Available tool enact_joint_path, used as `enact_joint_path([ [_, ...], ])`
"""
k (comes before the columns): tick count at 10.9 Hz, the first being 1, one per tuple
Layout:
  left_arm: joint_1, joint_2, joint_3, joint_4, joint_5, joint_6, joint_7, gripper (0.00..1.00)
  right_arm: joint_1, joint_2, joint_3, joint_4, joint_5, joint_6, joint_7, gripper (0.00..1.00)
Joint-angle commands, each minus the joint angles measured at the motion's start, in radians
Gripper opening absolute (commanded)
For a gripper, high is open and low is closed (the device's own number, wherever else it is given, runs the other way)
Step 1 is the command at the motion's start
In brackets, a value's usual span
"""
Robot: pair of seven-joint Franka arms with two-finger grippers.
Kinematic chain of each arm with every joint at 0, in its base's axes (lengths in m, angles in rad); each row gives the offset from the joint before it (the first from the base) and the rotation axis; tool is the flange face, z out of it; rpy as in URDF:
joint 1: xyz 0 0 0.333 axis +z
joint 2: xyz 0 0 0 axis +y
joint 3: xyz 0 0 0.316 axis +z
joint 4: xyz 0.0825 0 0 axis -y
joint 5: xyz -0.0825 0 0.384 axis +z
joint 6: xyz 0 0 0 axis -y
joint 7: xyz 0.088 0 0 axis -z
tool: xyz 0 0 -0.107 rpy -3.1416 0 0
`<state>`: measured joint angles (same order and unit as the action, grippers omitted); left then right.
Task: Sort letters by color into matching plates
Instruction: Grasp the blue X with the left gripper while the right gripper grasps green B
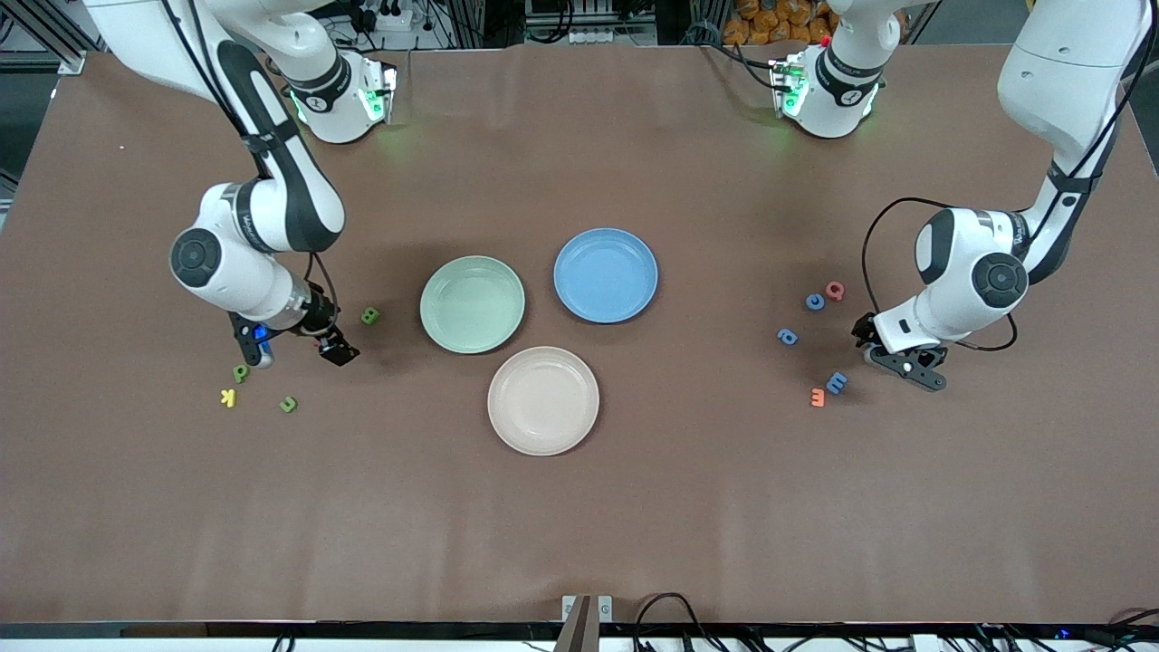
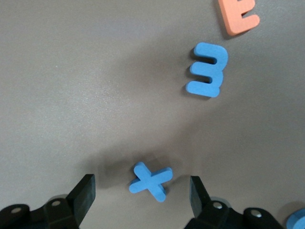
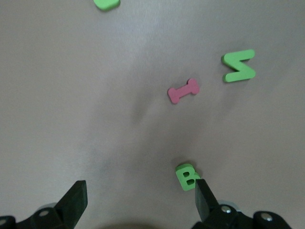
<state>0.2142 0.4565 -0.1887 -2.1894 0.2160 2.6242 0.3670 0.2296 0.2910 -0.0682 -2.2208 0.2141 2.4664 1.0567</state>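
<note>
My left gripper is open, low over the table at the left arm's end. A blue X letter lies flat between its fingers, touching neither. A blue M and an orange E lie close by. My right gripper is open over bare table at the right arm's end, and a green B lies beside one fingertip. The green plate, blue plate and beige-pink plate sit mid-table.
Two blue letters and a pink one lie beside the left gripper. Near the right gripper lie a pink I, a green Z, a green P, a yellow K and another green letter.
</note>
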Motion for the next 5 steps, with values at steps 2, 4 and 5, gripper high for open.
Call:
enact_joint_path([
  [2, 0.017, 0.011, -0.015, -0.006, -0.006, 0.017, 0.007, 0.85, 0.034, 0.042, -0.002, -0.062, 0.014, 0.092, -0.004, 1.0],
  [4, 0.017, 0.011, -0.017, -0.006, -0.004, 0.017, 0.007, 0.82, 0.034, 0.06, -0.002, -0.069, 0.011, 0.104, -0.004, 1.0],
  [5, 0.017, 0.011, -0.017, -0.006, -0.006, 0.017, 0.007, 0.81, 0.034, 0.062, -0.001, -0.076, 0.01, 0.118, -0.004, 1.0],
])
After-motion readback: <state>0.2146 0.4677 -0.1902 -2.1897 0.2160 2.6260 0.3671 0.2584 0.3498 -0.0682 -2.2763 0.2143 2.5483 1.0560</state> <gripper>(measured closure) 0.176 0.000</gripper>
